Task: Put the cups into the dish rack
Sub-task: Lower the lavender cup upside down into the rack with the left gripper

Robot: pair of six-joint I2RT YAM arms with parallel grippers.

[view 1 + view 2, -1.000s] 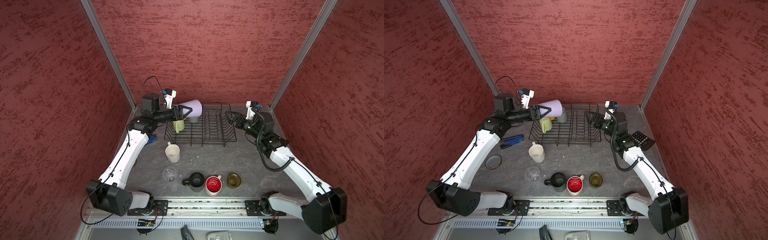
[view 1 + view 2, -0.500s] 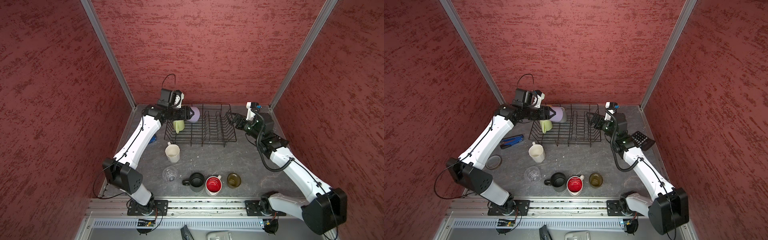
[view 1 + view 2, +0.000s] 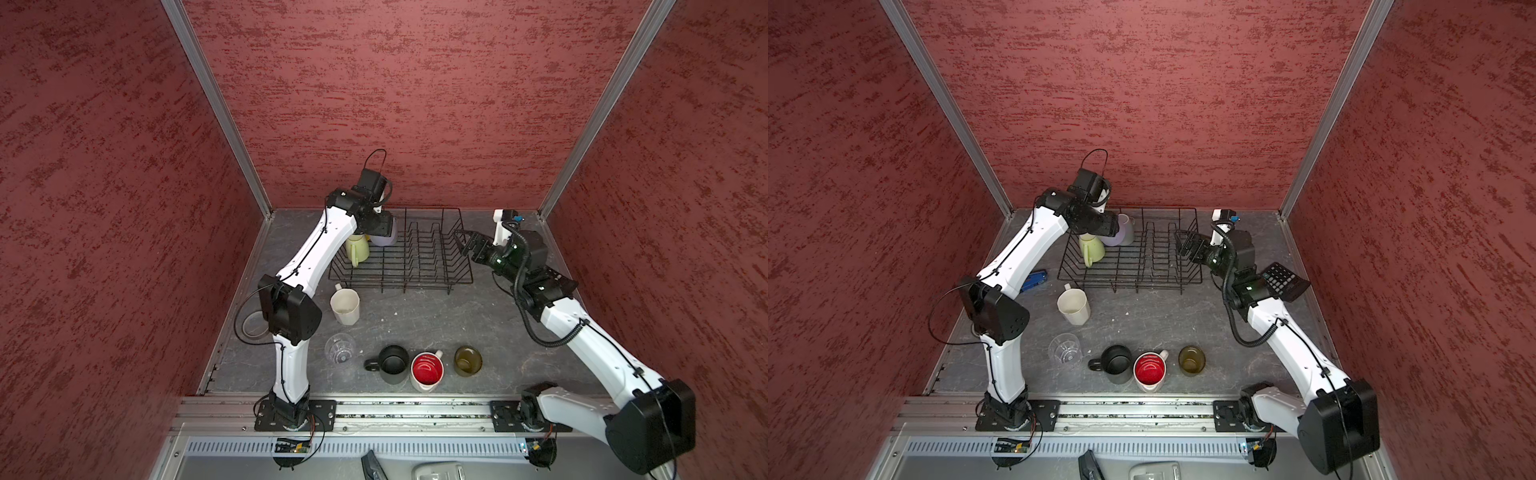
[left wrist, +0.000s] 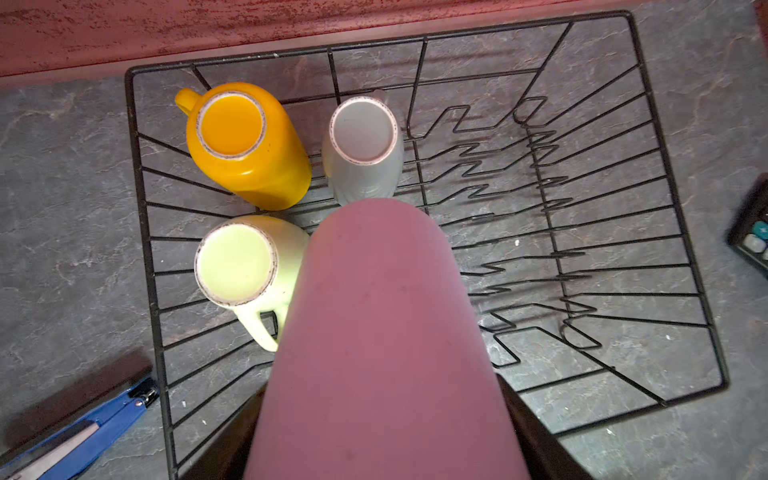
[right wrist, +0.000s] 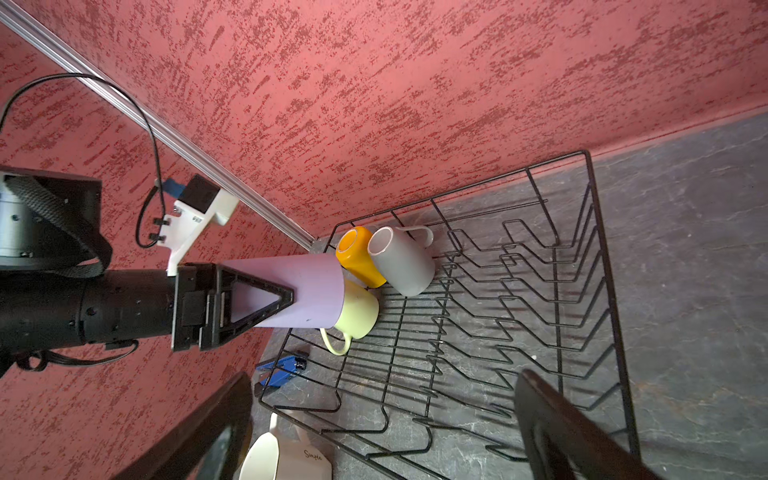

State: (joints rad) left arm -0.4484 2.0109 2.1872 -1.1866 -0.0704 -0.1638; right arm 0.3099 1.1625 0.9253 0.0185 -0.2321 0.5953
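My left gripper (image 4: pixel 384 419) is shut on the lilac tumbler (image 4: pixel 382 316), gripping its narrow end with the wide mouth pointing down into the left part of the dish rack (image 3: pixel 415 286). The tumbler (image 5: pixel 303 291) hangs right beside the pale green mug (image 4: pixel 245 266). That mug, a yellow mug (image 4: pixel 249 158) and a grey mug (image 4: pixel 365 158) stand upside down in the rack. On the table are a white mug (image 3: pixel 345 305), a clear glass (image 3: pixel 340 349), a black mug (image 3: pixel 392 363), a red-inside mug (image 3: pixel 427 370) and an olive glass (image 3: pixel 468 360). My right gripper (image 3: pixel 465 245) hovers open and empty at the rack's right end.
A blue tool (image 3: pixel 1034 280) lies left of the rack. A black calculator (image 3: pixel 1283 280) sits to the right, behind my right arm. A ring (image 3: pixel 249 328) lies by the left wall. The rack's upright prongs (image 4: pixel 548 208) fill its middle and right.
My left arm has swung the lilac tumbler from lying level at the rack's left end to mouth-down over the rack, next to the pale green mug. The right arm has not moved.
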